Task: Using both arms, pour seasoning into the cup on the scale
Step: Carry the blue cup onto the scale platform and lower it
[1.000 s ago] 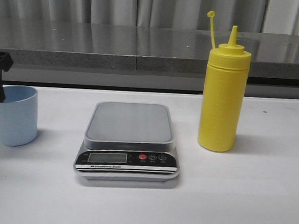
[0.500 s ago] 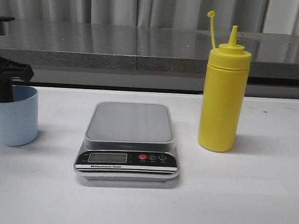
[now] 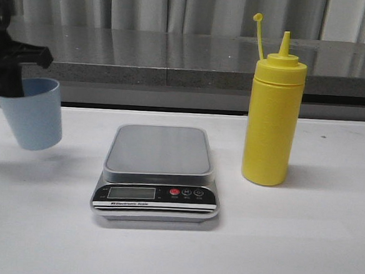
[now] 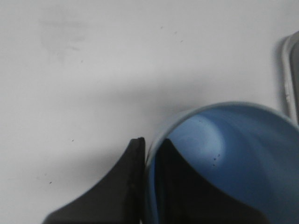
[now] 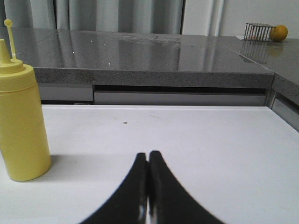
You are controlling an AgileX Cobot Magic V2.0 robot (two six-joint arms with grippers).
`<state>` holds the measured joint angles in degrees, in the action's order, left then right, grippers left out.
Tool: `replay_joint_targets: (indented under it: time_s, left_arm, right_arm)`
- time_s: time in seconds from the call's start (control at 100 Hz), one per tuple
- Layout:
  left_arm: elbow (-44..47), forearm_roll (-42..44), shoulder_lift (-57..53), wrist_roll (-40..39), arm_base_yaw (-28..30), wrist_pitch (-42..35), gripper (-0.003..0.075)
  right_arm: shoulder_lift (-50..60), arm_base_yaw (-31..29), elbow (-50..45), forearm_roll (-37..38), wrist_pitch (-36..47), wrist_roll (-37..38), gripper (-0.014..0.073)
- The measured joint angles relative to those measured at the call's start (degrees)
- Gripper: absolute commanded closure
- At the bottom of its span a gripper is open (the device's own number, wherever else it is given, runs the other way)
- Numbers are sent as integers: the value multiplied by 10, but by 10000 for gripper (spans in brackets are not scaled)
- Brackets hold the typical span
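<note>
White table, plain and flat. Resting on it: a kitchen scale just to the right of the left gripper, and a yellow squeeze bottle further right, standing upright, left of the right gripper.

At the upper left edge of the front view I see my left hand, a black boxy shape with its arm going out of the frame. It is closed on the rim of the cup, and the cup hangs above the surface, a little tilted. In the left wrist view one finger is outside the cup wall and the other one is inside it. My right hand shows only in the right wrist view, at the bottom centre. Its two black fingers are pressed together, holding nothing, well above the surface.
</note>
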<state>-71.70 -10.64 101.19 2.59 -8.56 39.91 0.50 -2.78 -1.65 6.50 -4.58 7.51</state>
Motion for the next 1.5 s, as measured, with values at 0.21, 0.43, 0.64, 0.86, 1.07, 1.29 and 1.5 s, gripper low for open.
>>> replay_joint_targets:
  time_s: [0.21,0.43,0.64,0.86,1.07,1.29,1.5]
  left_arm:
    - [-97,-2,-1,10,-51,62,739]
    - [-144,-2,-1,12,-108,66,739]
    - [-148,-3,13,14,-144,63,739]
    - [-167,-3,73,14,-167,71,739]
    - [-174,-2,100,14,-182,71,739]
    - [-177,-2,108,14,-188,63,739]
    - [-177,-2,111,14,-188,62,739]
  right_arm:
    - [0,0,0,0,0,0,713]
    - [0,0,0,0,0,0,713]
    - [0,0,0,0,0,0,713]
    - [0,0,0,0,0,0,713]
    - [0,0,0,0,0,0,713]
    - [0,0,0,0,0,0,713]
    - [0,0,0,0,0,0,713]
